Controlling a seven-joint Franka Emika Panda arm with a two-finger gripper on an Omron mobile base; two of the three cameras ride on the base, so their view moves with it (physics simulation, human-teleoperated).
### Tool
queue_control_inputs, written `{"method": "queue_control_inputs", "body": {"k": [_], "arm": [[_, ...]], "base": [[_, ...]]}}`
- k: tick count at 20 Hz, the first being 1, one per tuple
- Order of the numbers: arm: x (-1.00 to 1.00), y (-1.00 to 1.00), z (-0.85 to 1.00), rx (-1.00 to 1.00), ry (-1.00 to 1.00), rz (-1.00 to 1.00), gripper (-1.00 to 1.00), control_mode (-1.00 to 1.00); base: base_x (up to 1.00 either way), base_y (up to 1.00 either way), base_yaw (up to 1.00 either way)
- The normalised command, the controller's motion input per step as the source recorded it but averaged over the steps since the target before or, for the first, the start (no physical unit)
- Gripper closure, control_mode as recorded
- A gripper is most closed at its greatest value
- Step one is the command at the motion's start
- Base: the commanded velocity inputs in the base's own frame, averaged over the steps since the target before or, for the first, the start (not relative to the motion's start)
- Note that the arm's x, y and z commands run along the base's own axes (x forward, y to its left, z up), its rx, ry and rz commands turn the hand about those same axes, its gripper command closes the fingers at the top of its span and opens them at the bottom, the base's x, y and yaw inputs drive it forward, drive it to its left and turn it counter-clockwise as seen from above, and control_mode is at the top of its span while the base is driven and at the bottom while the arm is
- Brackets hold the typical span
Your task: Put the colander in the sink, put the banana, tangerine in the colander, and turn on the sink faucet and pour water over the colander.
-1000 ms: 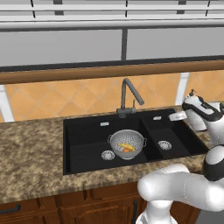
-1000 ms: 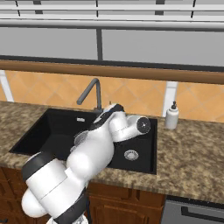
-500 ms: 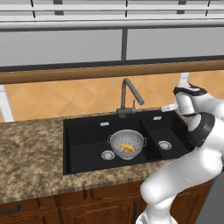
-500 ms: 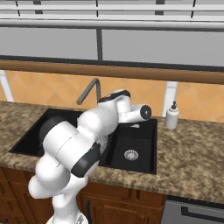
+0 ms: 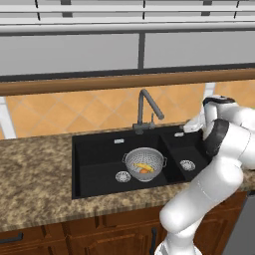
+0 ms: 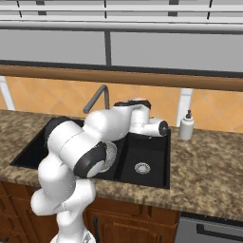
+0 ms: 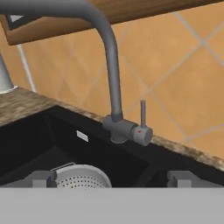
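Note:
The silver colander [image 5: 144, 164] stands in the large basin of the black sink [image 5: 94, 169]. Inside it lie the yellow banana [image 5: 141, 166] and the orange tangerine [image 5: 146, 171]. The dark grey sink faucet [image 5: 148, 106] rises behind the basins, its bent neck reaching over them. My gripper [image 5: 189, 127] hovers over the small basin, right of the faucet base. In the hand view my gripper [image 7: 111, 178] is open with nothing between its fingers. It faces the faucet [image 7: 114, 78] and its upright lever [image 7: 142, 114], with the colander [image 7: 81, 177] rim low at the left.
A white soap dispenser [image 6: 186, 127] stands on the granite counter [image 6: 209, 166] right of the sink [image 6: 152, 156]. A wooden ledge [image 5: 99, 84] runs along the tiled wall above the faucet. The small basin holds a silver drain [image 5: 187, 165].
The arm has swung its hand leftward from the right side of the sink toward the faucet. The gripper stays open. Colander and fruit have not moved.

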Motion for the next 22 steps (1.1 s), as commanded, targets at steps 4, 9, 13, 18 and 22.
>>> {"method": "queue_control_inputs", "body": {"k": [4, 9, 13, 18, 22], "arm": [[0.08, 0.16, -0.02, 0.00, -0.22, 0.15, -1.00, -1.00], [0.46, 0.00, 0.00, 0.00, -0.06, 0.07, -1.00, -1.00], [0.37, 0.00, 0.00, 0.00, 0.00, 0.19, -1.00, -1.00], [0.03, 0.00, -0.13, 0.04, 0.00, 0.41, -1.00, -1.00], [0.16, 0.14, 0.00, 0.01, 0.00, 0.13, -1.00, -1.00]], "base": [[0.00, 0.00, 0.00], [0.00, 0.00, 0.00], [0.00, 0.00, 0.00], [0.00, 0.00, 0.00], [0.00, 0.00, 0.00]]}}
